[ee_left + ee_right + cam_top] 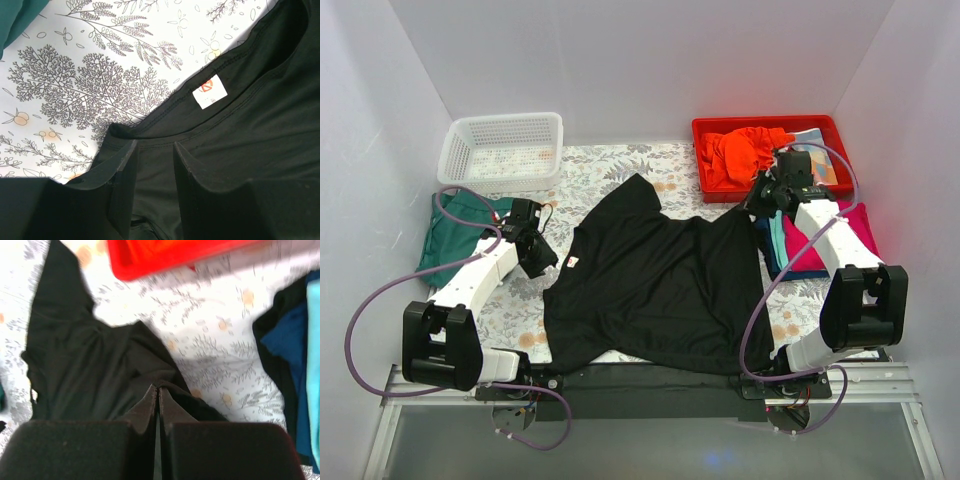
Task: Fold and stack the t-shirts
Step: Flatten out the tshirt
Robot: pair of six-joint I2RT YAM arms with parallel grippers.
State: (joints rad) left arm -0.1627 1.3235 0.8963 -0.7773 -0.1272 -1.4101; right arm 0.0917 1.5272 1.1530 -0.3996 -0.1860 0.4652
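Black t-shirt (660,285) lies spread just near-left of the red bin (760,121); it looks limp, light and easily dragged. My right gripper (158,389) is pinched together on its sleeve. The left gripper (155,147) stands apart astride the collar seam, the sturdier hold.

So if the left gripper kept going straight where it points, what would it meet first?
Probably the black t-shirt: its collar lies just ahead of the left gripper, though height above the cloth is unclear.
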